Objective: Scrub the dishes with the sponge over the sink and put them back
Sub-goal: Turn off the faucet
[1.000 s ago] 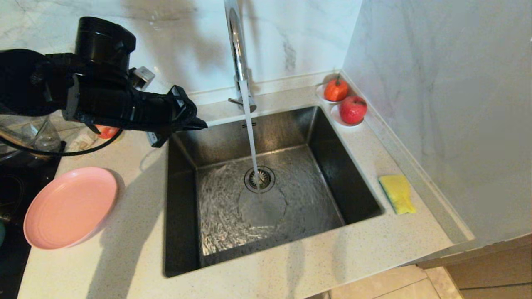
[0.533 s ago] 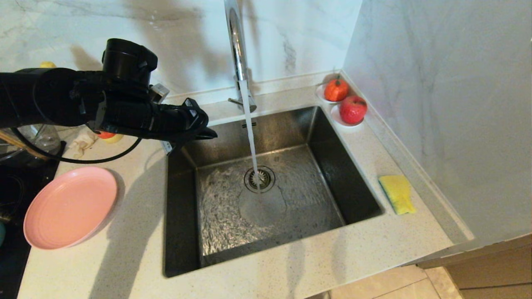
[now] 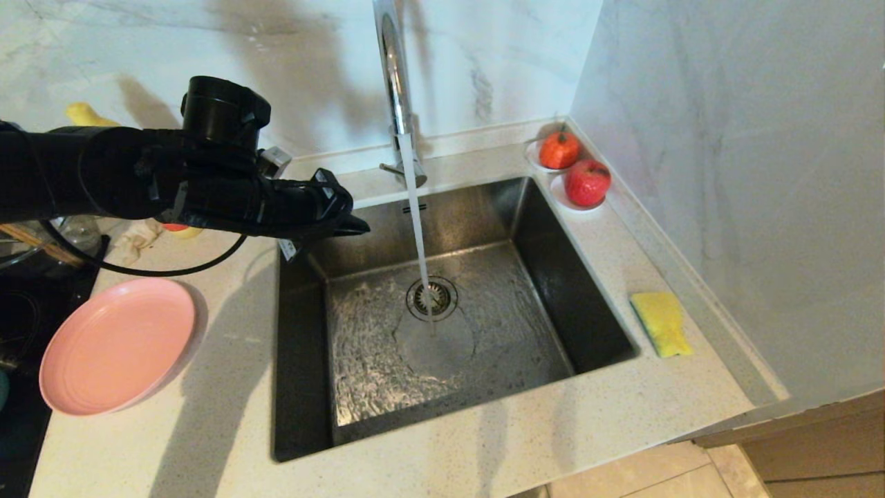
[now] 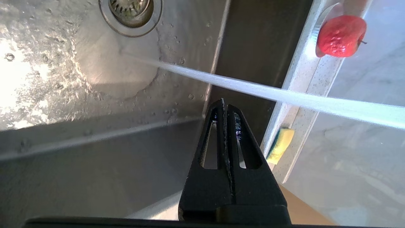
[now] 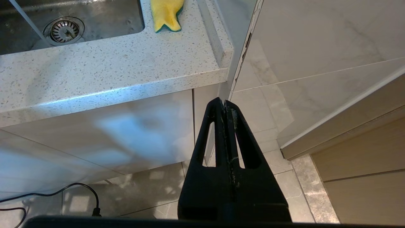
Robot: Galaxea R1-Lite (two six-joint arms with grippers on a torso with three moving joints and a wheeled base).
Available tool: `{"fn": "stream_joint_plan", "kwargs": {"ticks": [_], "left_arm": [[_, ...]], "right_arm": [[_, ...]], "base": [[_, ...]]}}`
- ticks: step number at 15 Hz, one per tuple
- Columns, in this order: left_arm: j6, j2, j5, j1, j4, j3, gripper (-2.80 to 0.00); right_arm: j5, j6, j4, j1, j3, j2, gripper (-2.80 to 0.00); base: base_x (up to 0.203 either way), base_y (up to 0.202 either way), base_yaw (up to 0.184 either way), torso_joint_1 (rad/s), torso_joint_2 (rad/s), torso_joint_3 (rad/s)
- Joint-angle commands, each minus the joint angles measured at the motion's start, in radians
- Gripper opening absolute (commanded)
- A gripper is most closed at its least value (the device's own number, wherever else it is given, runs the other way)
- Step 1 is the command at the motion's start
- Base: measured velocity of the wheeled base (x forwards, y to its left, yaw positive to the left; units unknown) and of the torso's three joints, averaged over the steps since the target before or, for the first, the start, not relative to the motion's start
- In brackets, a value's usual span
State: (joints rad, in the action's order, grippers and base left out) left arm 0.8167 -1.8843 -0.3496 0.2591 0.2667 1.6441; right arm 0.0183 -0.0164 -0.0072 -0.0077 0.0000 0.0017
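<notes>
The left end effector (image 3: 359,226) has its fingers pressed together on nothing, its tip at the upper left corner of the sink (image 3: 304,387), left of the water stream (image 3: 417,228). A second ago that tip sat further left and higher, over the worktop (image 3: 228,387) edge; it has since advanced rightward past the sink rim, and the arm behind it now lies more level across the upper left of the frame. In the left wrist view the closed fingers (image 4: 225,126) point over the wet basin toward the stream.

The right end effector (image 5: 224,106) is also pressed together and empty, hanging parked beyond the worktop edge, over the floor tiles.

The pink plate (image 3: 114,346) lies at the left edge of the frame, on the worktop beside the sink, unmoved. The sponge (image 3: 660,321) lies on the worktop right of the sink, in the same spot. The faucet (image 3: 394,83) keeps running onto the drain (image 3: 432,299). Two red fruits (image 3: 574,169) sit on saucers at the sink's upper right corner.
</notes>
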Motion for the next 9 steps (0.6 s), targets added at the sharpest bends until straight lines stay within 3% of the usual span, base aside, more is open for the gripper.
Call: {"fn": "stream_joint_plan", "kwargs": {"ticks": [1,9], "left_arm": [[0.004,-0.005,-0.003,0.001,-0.022,-0.001,-2.80],[0.006,-0.048,-0.002,0.005,-0.093,0.006,-2.80]], "right_arm": [[0.000,0.000,0.000,0.000,0.000,0.001,-2.80],[0.000,0.000,0.000,0.000,0.000,0.001,-2.80]], "base": [[0.000,0.000,0.000,0.000,0.00,0.000],[0.000,0.000,0.000,0.000,0.00,0.000]]}}
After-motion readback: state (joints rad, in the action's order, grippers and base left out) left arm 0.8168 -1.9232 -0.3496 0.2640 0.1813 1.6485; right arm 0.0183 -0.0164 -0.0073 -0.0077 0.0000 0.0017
